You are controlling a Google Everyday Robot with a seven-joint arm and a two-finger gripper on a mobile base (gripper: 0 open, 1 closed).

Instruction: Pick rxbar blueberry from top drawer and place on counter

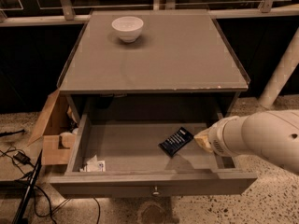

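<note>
The rxbar blueberry (176, 141), a dark flat wrapper with white lines, lies on the grey floor of the open top drawer (154, 177), right of the middle. My gripper (201, 138) reaches in over the drawer's right side at the end of the white arm. Its tan tip is just right of the bar's near end, very close to it. I cannot tell if it touches. The counter (159, 55) is the flat grey top above the drawer.
A white bowl (127, 28) stands at the counter's back left. A white crumpled paper scrap (95, 164) lies in the drawer's front left corner. A cardboard box (53, 134) and cables (18, 157) are on the floor at left. A white post (280, 73) stands at right.
</note>
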